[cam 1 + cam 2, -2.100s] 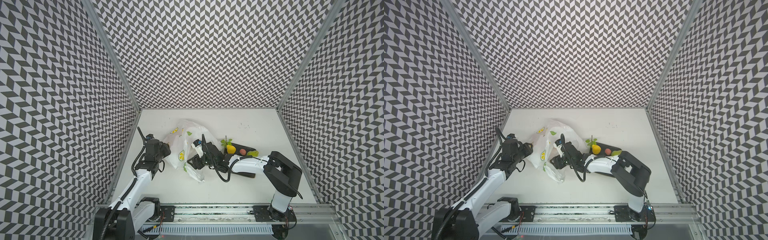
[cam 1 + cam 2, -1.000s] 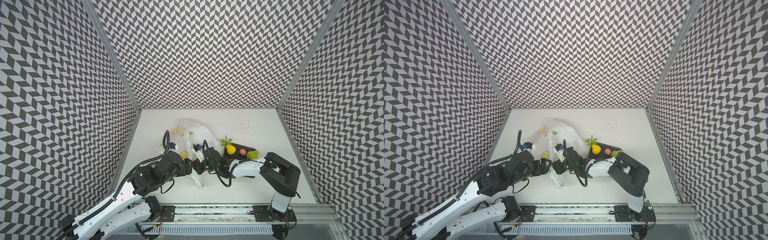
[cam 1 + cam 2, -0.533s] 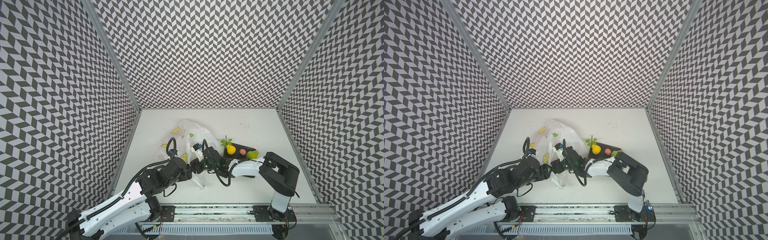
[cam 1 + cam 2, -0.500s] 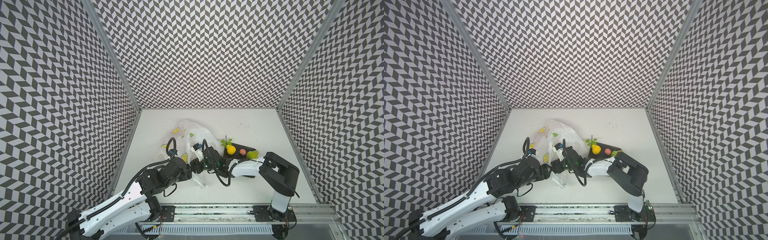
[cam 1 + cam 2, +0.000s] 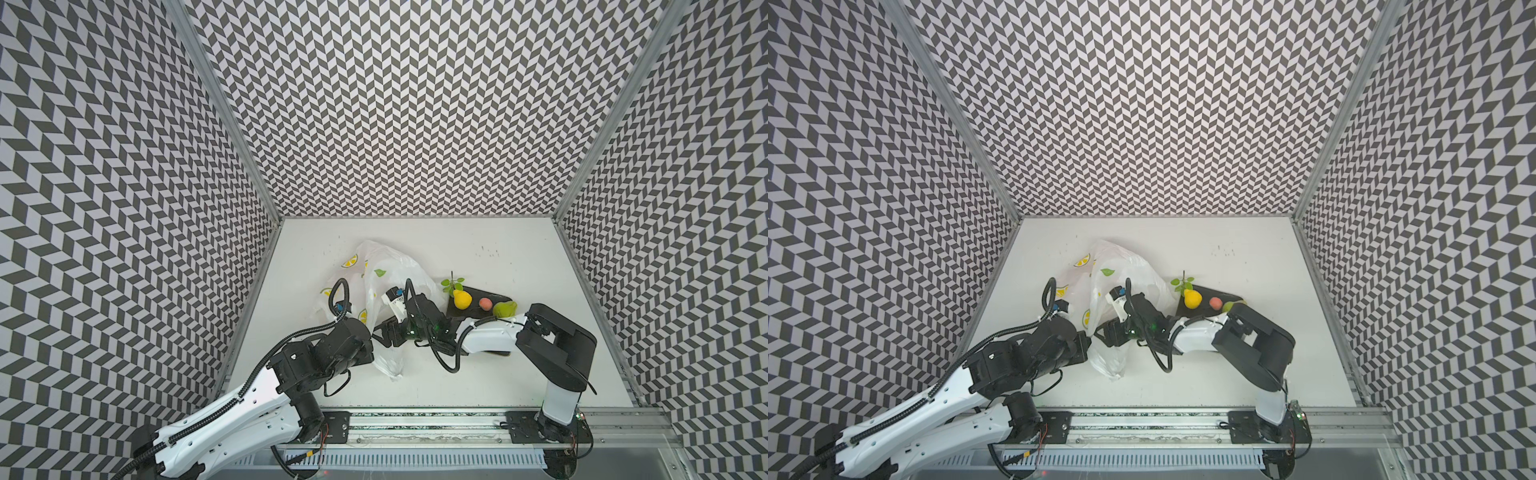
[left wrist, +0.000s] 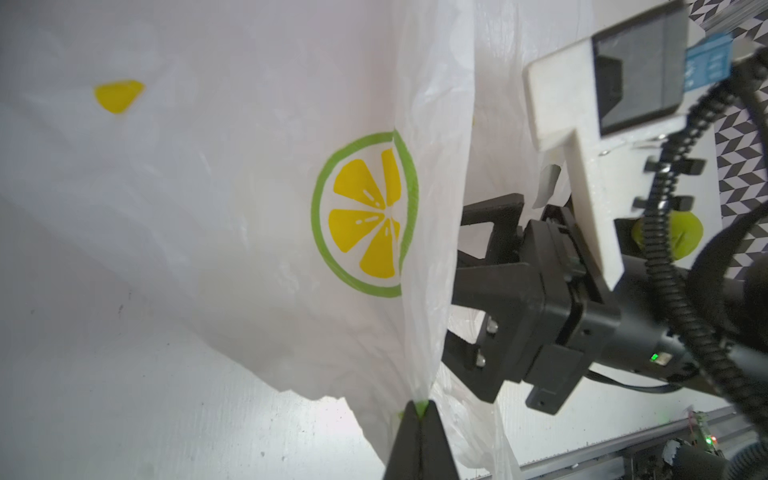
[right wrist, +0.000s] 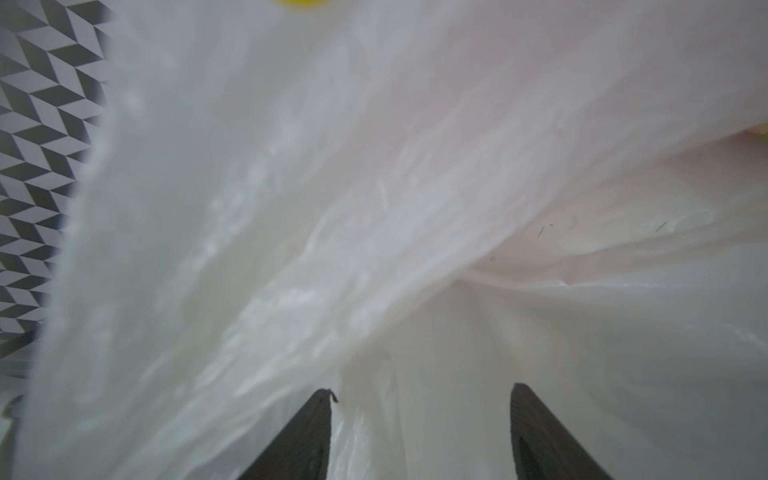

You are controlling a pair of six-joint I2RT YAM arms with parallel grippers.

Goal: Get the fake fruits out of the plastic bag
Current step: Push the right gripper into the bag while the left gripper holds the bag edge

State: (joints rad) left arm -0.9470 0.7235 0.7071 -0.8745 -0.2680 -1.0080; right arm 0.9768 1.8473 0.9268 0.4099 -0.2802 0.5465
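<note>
Left gripper (image 6: 419, 409) pinched tight, right gripper (image 7: 422, 390) jaws spread apart

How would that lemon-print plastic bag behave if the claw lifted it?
Probably floppy: the bag lies crumpled and creases where the left gripper pinches it. Likely light, since its thin film lets light through. It might slip, because the film looks glossy.

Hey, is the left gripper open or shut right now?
Shut. In the left wrist view the left gripper's jaws meet at their tips, pinching a fold of the plastic bag.
</note>
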